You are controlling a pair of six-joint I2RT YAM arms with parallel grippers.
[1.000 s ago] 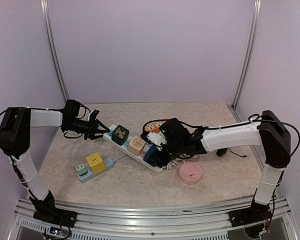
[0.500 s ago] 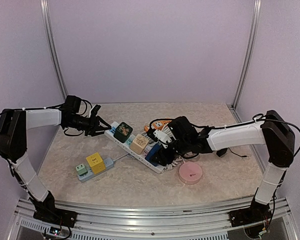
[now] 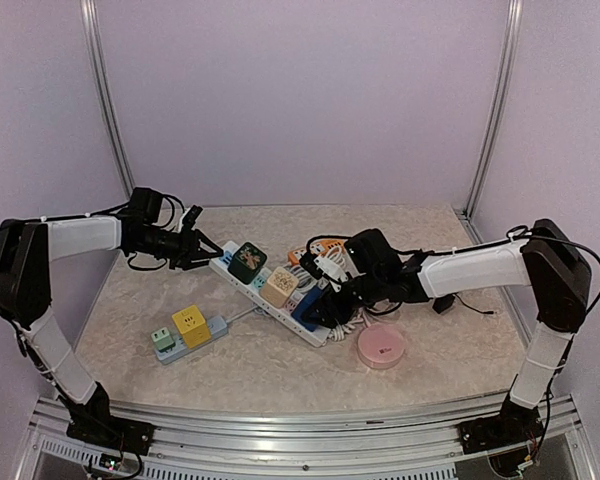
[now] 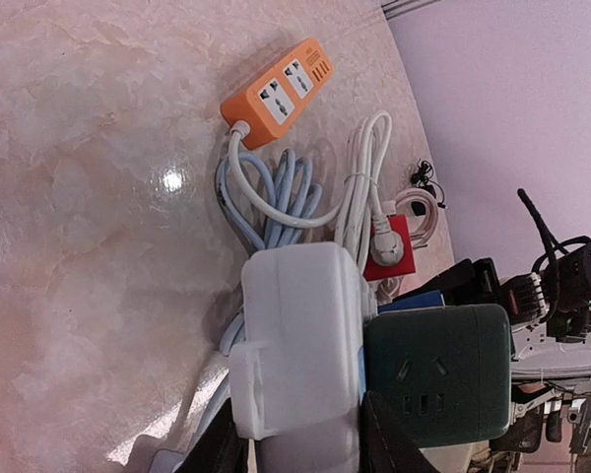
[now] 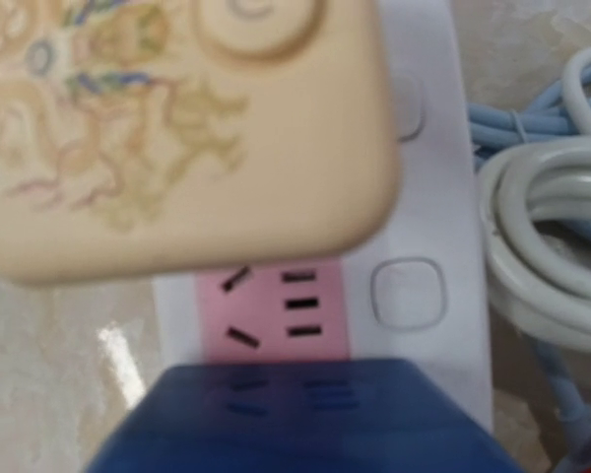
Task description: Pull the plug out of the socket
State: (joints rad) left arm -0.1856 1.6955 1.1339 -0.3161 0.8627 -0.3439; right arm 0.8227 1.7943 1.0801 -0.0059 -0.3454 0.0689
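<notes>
A white power strip [image 3: 292,318] lies diagonally on the table with a dark green cube plug [image 3: 246,262], a beige cube plug [image 3: 277,287] and a blue cube plug [image 3: 308,307] on it. My left gripper [image 3: 204,256] is shut on the strip's far left end [image 4: 300,345], its dark fingers on either side of it. My right gripper [image 3: 327,300] is closed around the blue plug [image 5: 305,419], which fills the bottom of the right wrist view and hides the fingers there. A bare pink socket [image 5: 276,305] shows between the blue plug and the beige plug [image 5: 177,118].
A pink round disc [image 3: 381,347] lies just right of the strip's near end. A short strip with a yellow and a green cube [image 3: 188,330] sits at the front left. An orange strip [image 4: 276,94], coiled cables [image 4: 276,197] and a red plug [image 4: 389,246] lie behind.
My right wrist has drawn back to the right, so more of the blue plug shows. The strip's left end and my left gripper have shifted slightly up and away.
</notes>
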